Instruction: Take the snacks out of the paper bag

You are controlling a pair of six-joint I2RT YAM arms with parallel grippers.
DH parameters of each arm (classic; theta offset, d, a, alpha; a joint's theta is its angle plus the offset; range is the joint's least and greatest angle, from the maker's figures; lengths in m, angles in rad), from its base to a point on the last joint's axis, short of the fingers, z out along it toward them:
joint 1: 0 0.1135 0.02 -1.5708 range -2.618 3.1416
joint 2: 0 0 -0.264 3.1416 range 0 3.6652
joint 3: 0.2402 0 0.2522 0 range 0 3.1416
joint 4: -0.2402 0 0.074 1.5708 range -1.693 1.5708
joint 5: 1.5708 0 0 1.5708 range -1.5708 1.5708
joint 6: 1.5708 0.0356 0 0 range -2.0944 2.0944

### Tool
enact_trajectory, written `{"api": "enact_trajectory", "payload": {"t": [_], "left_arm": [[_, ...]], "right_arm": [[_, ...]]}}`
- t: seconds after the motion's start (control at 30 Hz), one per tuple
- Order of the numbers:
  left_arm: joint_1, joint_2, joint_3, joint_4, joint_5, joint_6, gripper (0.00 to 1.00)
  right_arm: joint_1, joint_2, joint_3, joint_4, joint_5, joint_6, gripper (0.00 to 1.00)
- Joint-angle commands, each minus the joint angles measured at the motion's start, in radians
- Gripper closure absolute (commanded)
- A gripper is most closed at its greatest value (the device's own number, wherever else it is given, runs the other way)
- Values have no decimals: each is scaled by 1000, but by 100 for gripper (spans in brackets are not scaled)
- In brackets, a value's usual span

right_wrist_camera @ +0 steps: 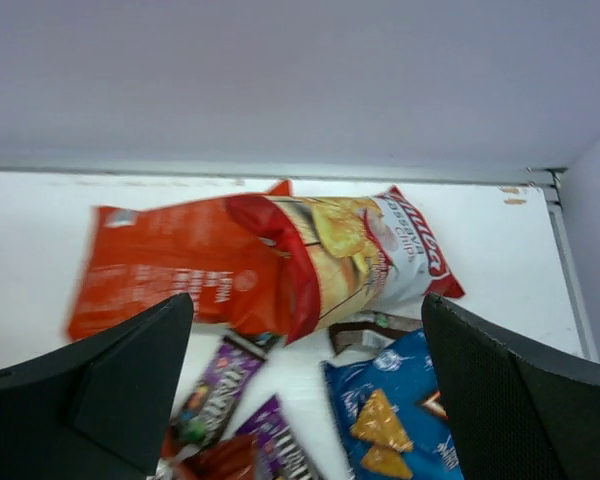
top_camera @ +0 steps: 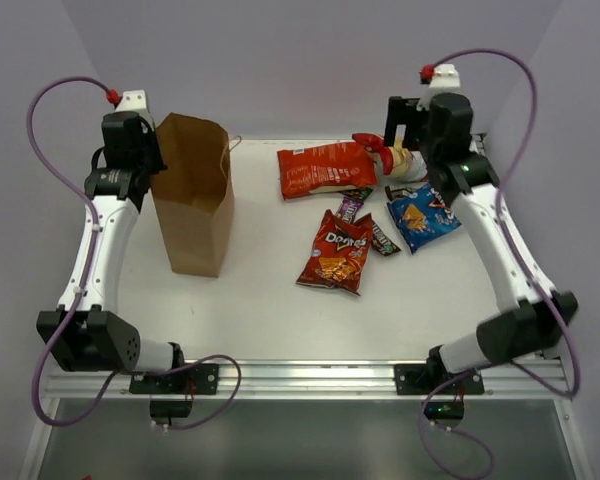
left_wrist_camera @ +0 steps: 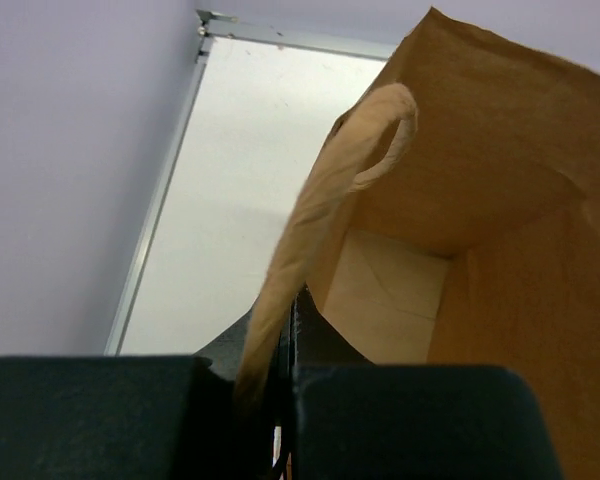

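Paper bag (top_camera: pixel 192 195): plain brown kraft. Flat chip bag (top_camera: pixel 325 168): orange-red with white lettering. Doritos bag (top_camera: pixel 337 250): red with orange triangles. Blue chip bag (top_camera: pixel 422 217): blue with orange triangles. Ruffled bag (right_wrist_camera: pixel 365 255): red, white and yellow. Candy bar (right_wrist_camera: pixel 215 390): purple. Table (top_camera: pixel 270 310): white.

The brown paper bag (top_camera: pixel 192 195) stands upright, mouth open. The snacks (top_camera: pixel 337 250) — red, blue and red-white-yellow packets, dark candy bars — lie outside it, close together.

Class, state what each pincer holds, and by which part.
Left pincer grips the paper bag by its twisted handle; right pincer is open, holding nothing.
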Motion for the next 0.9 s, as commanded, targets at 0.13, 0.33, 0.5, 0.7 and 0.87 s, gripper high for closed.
{"api": "enact_trajectory", "payload": {"t": [0.13, 0.33, 0.5, 0.7, 0.87], "left_arm": [[86, 196, 250, 103, 1, -68, 100], [143, 343, 298, 195, 71, -131, 100], [183, 414, 335, 157, 123, -164, 82], [189, 350, 344, 116, 111, -151, 16], [189, 261, 366, 60, 111, -135, 0]], "right_arm": [[34, -568, -325, 15, -272, 266, 1], [37, -760, -430, -7, -373, 277, 1], [37, -829, -480, -59, -393, 269, 1], [37, -878, -476, -105, -421, 249, 1], [37, -892, -448, -146, -412, 237, 1]]}}
